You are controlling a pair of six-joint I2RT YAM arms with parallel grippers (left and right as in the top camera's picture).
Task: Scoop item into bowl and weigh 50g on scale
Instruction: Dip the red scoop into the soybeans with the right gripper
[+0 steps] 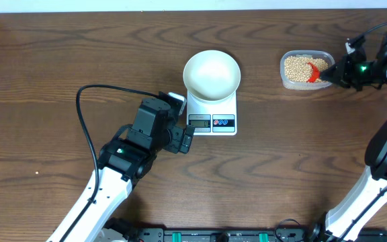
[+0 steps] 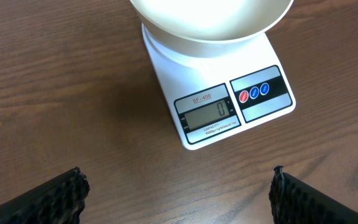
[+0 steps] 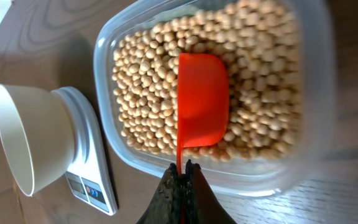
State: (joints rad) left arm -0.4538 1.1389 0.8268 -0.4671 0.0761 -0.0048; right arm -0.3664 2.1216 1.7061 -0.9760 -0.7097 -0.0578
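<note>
Your right gripper [image 3: 180, 171] is clamped on the red scoop [image 3: 201, 99], held over the beans [image 3: 145, 93] in the far-right tub [image 3: 319, 124]. The bowl [image 1: 211, 72] sits on the scale [image 1: 213, 121], well apart to the left, near your wide-open left gripper [image 1: 185, 140].

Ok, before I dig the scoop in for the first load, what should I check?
1. Bowl seated on the scale: ok.
2. Bowl empty: ok, no beans show inside.
3. Display reads zero with the bowl on: ok.
4. Right end effector shut on the red scoop by its handle: ok.
5. Scoop over the beans, inside the tub: ok; no beans in it.
6. Left end effector open, holding nothing, apart from the scale: ok.
</note>
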